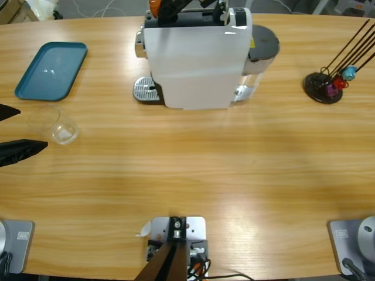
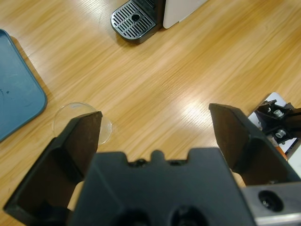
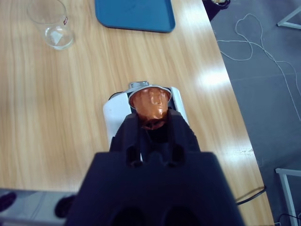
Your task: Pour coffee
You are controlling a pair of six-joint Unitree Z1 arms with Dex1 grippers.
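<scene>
- While the left gripper (image 2: 155, 136) hangs with its 2 jaws spread wide and empty, the glass tumbler (image 1: 63, 130) stands just beside it on the table (image 1: 193, 170), at 9 o'clock, just below the teal tray (image 1: 50, 70).
- No coffee is in the tumbler, as these views show.
- Above the white coffee machine (image 1: 196, 58), the right gripper (image 3: 153, 123) pinches an orange capsule (image 3: 150, 106).
- Thin glass: light, rigid, slippery, breakable; I'd grip it mid-wall, gently.

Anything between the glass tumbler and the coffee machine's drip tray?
No. In the high view only bare wooden table lies between the glass tumbler and the drip tray; the left wrist view agrees.
</scene>
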